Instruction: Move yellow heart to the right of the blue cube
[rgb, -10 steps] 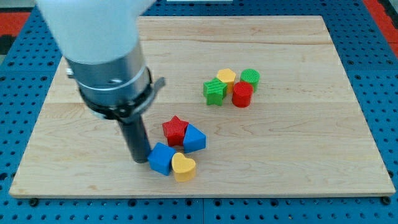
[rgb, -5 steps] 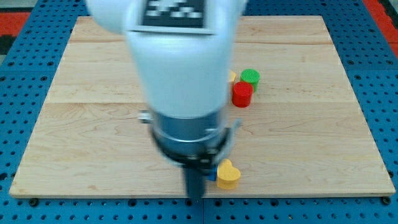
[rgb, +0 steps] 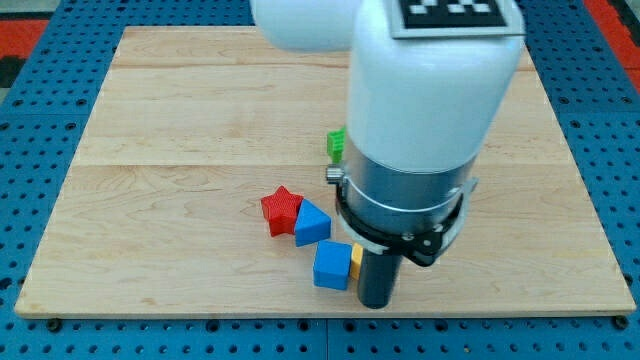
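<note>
The blue cube lies near the board's bottom edge, middle of the view. Only a thin sliver of the yellow heart shows, touching the cube's right side; my rod hides the remainder. My tip stands just right of the blue cube, on the heart's spot or against it; I cannot tell which. The arm's white and grey body covers the view's centre right.
A red star and a blue triangular block sit up-left of the cube. A green block's edge peeks out left of the arm, which hides the other blocks there. The board's bottom edge is close below my tip.
The arm swept from the view's left to the right along the bottom. The blue cube and yellow heart slid right, away from the red star and blue triangular block. The arm now hides the upper cluster.
</note>
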